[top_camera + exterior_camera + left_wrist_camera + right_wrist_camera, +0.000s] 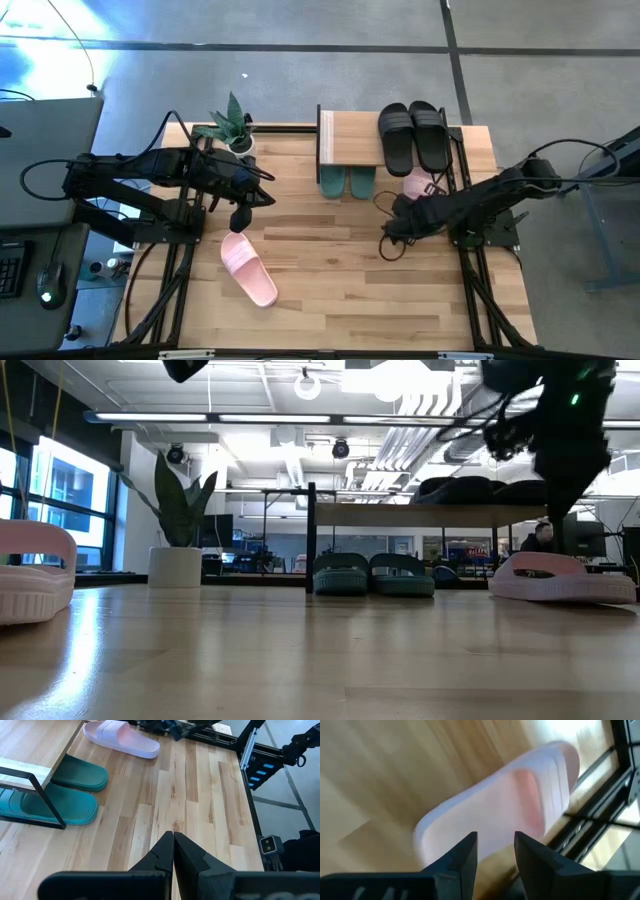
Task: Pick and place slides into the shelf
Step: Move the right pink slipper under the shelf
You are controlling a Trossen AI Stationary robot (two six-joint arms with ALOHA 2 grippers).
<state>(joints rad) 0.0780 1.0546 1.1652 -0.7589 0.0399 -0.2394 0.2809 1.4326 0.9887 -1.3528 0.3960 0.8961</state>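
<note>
Right wrist view: pink slide (520,805) just beyond right end effector (495,851).

high: overhead, downward | low: tabletop-level | high+low share shelf (350,137)

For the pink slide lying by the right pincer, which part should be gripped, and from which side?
Probably the wide strap or one side edge, coming from above. The pink slide lies flat, sole down, on the table beside the shelf. The right pincer hangs over it, open, so closing across the raised strap looks most secure.
</note>
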